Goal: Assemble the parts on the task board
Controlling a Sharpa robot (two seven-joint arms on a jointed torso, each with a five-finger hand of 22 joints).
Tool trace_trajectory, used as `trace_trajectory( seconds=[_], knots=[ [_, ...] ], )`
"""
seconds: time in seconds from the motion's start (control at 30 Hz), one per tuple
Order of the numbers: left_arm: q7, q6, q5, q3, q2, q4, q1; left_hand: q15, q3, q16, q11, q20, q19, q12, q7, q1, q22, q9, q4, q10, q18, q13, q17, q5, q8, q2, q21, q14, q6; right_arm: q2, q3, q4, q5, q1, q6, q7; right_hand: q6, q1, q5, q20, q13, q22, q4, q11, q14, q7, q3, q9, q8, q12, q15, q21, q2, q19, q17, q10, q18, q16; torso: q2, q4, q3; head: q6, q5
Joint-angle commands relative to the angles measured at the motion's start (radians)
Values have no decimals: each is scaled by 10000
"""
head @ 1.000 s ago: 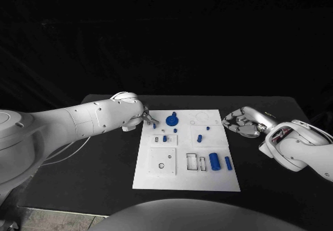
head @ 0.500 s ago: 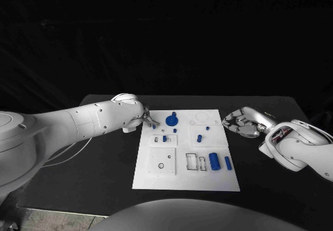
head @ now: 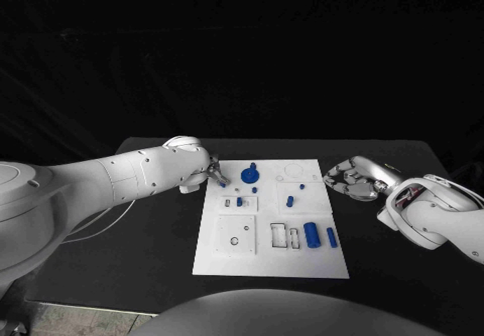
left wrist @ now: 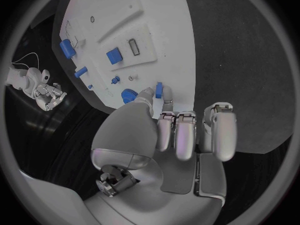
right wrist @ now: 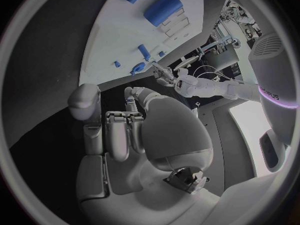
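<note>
The white task board [head: 234, 259] lies in the middle of the black table. My left hand [head: 212, 173] hovers over its far left corner and has thumb and finger around a small blue block on the board [left wrist: 125, 20], not yet pinching it. A round blue part [head: 250, 173] sits close beside it. My right hand [head: 350, 179] hangs off the board's right edge, fingers curled in on nothing; its curled fingers [right wrist: 119, 135] show in the right wrist view.
Other blue parts lie on the board: a short peg [head: 289, 201], a thick cylinder [head: 312, 234] and a slim one [head: 332, 237] near the front right. Rectangular slots [head: 285, 236] and a square recess [head: 238, 234] stand beside them. Bare black table [head: 151, 238] surrounds the board.
My left hand's fingers have drawn in slightly around the small blue block. The right hand has barely moved.
</note>
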Motion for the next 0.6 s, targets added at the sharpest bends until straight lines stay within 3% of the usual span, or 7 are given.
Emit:
trace_trajectory(
  seconds=[0.03, 0.13, 0.23, 0.4, 0.6],
  knots=[
    [135, 194, 168, 7, 11, 22, -4, -100, 87, 24, -103, -65, 163, 7, -38, 129, 2226, 118, -48, 548, 78, 2342, 2634, 83, 149, -26, -34, 1063, 141, 14, 2, -22, 56, -7, 181, -92, -41, 116, 58, 28, 2235, 1053, -35, 80, 762, 45, 33, 21, -22, -49, 84, -75, -3, -41, 1014, 759, 97, -30, 2, -2, -1, 2, 7],
    [126, 209, 208, 7, -2, 37, -4, -157, 222, 24, -168, -119, 175, 28, -119, 264, 2231, 423, -134, 571, 75, 2352, 2634, 193, 420, -74, -19, 1063, 216, 22, 2, -38, 66, -11, 213, -111, -43, 132, 64, 29, 2230, 1048, -50, 81, 762, 46, 45, 24, -22, -54, 85, -102, 2, -47, 1014, 755, 100, -30, 0, 0, -1, 2, 14],
    [117, 210, 235, 7, -27, 68, -4, -230, 549, 24, -246, -191, 195, 65, -206, 512, 2238, 833, -295, 612, 70, 2371, 2634, 85, 724, -119, 2, 1063, 190, 28, 2, -53, 73, -17, 249, -134, -46, 145, 70, 29, 2222, 1042, -62, 81, 761, 47, 55, 27, -23, -61, 85, -130, 6, -53, 1009, 750, 104, -32, 4, 0, -1, 2, 16],
    [60, 170, 451, 8, -117, 172, -3, -334, 1298, 24, -350, -295, 247, 151, -307, 838, 2257, 1611, -543, 702, 54, 2416, 2634, 424, 1251, -320, 58, 1063, 94, 34, 2, -84, 79, -24, 306, -168, -51, 159, 76, 29, 2211, 1036, -75, 81, 759, 50, 66, 30, -25, -72, 86, -164, 10, -60, 999, 742, 109, -36, 2, 1, -1, 2, 29],
    [-57, -108, 645, 13, -333, 520, 0, -351, 2334, 24, -366, -340, 270, 110, -296, 770, 2263, 2071, -587, 675, 47, 2393, 2634, 560, 1435, -672, 76, 1063, -95, 34, 2, -110, 81, -28, 352, -191, -55, 171, 81, 30, 2203, 1031, -87, 82, 757, 50, 75, 33, -27, -80, 86, -186, 14, -65, 992, 735, 112, -39, 0, 7, 1, 2, 42]
  ],
)
